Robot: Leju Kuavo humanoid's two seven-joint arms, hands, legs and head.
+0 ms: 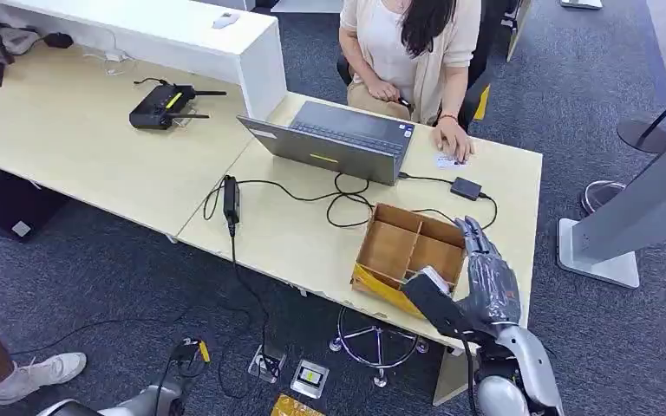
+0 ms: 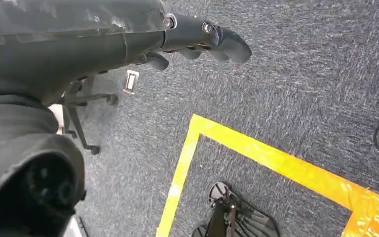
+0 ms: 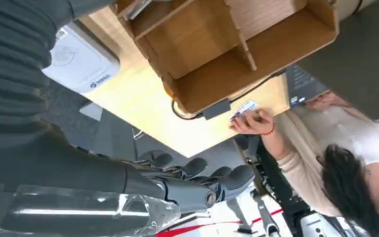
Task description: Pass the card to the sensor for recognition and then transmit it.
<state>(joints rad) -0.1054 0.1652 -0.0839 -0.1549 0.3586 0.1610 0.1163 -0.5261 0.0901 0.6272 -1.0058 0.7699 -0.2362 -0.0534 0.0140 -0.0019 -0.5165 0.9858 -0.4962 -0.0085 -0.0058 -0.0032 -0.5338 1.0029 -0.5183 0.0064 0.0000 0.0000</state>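
Note:
A small white card [image 1: 451,160] lies on the table's far right corner under a seated person's fingers; it also appears in the right wrist view [image 3: 244,107]. Beside it sits a small black box [image 1: 466,188] on a cable. A white reader with a wave mark [image 3: 79,61] is in my right hand above the wooden compartment box [image 1: 399,243]. My right hand [image 1: 486,277] hovers over the box's near right corner with the reader in its grip. My left hand [image 2: 197,37] hangs over the carpet, holding nothing.
An open laptop [image 1: 338,139] stands in front of the person [image 1: 408,43], with black cables and a power brick [image 1: 231,198] across the table. A black controller [image 1: 163,106] lies on the left desk. A grey stand [image 1: 642,217] rises to the right.

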